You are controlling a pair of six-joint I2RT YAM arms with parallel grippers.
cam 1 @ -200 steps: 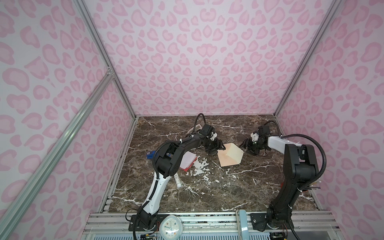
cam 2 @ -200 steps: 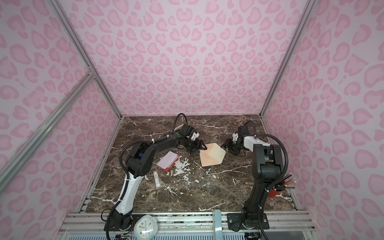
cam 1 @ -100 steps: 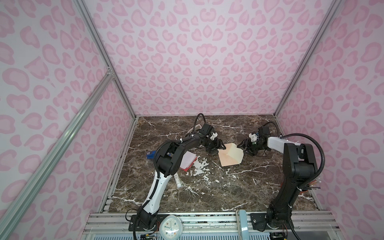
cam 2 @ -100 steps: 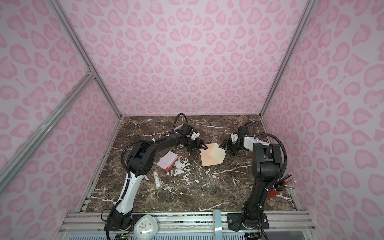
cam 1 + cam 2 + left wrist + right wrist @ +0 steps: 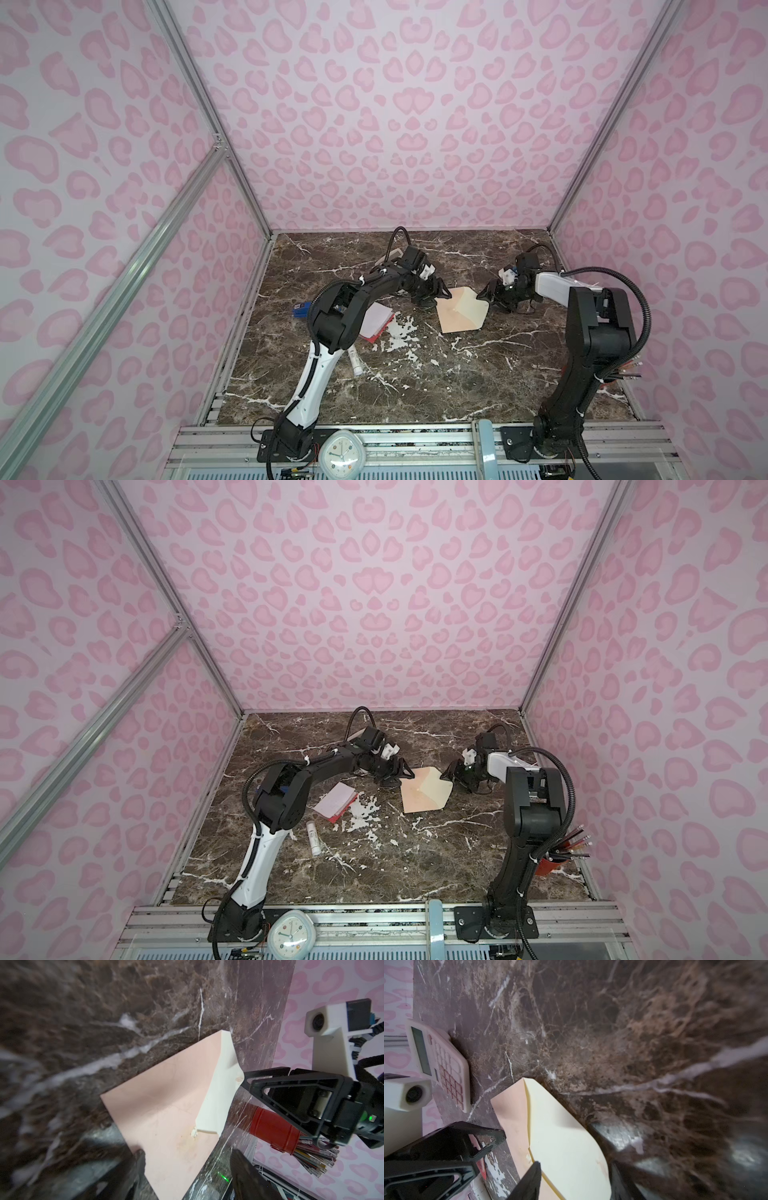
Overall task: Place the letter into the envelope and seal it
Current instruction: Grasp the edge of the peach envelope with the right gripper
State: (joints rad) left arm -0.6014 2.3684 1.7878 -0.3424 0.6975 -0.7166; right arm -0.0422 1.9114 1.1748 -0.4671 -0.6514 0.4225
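The peach envelope (image 5: 459,316) (image 5: 422,798) lies at mid-table, and its cream flap (image 5: 566,1142) (image 5: 220,1088) stands slightly raised toward the right arm. My left gripper (image 5: 439,297) (image 5: 187,1169) is open at the envelope's far left corner, which lies between its fingers (image 5: 139,1159). My right gripper (image 5: 490,300) (image 5: 576,1180) is open astride the flap's rounded tip, with one finger (image 5: 532,1180) over the flap's fold line. The letter (image 5: 376,322) (image 5: 336,800), pale with red edging, lies flat to the left beside the left arm's elbow.
A pink-keyed calculator (image 5: 444,1068) sits behind the left gripper. A white glue stick (image 5: 355,361) lies near the left arm, and a blue object (image 5: 301,309) near the left wall. A red pencil cup (image 5: 548,864) stands at front right. White patches (image 5: 401,336) mark the marble.
My right gripper has slid left onto the envelope's flap and its jaws have narrowed a little. The left gripper and the letter have stayed put.
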